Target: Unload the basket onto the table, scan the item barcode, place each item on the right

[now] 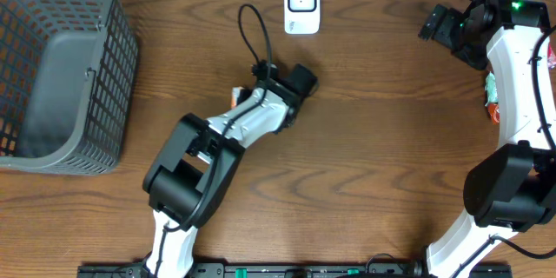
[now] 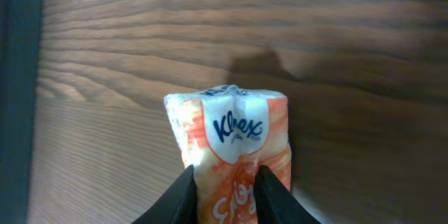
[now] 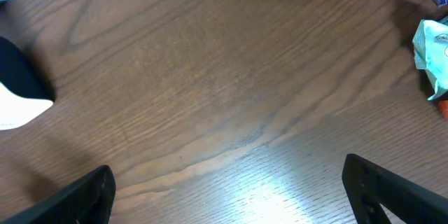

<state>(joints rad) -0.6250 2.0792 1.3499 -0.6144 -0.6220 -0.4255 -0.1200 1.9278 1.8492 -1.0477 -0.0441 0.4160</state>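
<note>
Wood-grain counter (image 1: 373, 139) fills every view, with the white scanner (image 1: 301, 4) standing at its far edge. Your tissue pack (image 2: 231, 129) sits near the scanner, on the robot's side of it and a little toward the basket (image 1: 113, 69). It is pinched between the fingers of the left end effector (image 2: 224, 178), which press into both its sides. Its long axis runs straight out from those fingers, logo face up toward the wrist camera; you cannot see a barcode from here. The right end effector (image 3: 231, 189) hangs well apart on the scanner's other side, spread wide and empty. The left arm is the nearer one and has the pack, so I judge the next move is yours to make with it: carry and turn the pack toward the scanner's face.
</note>
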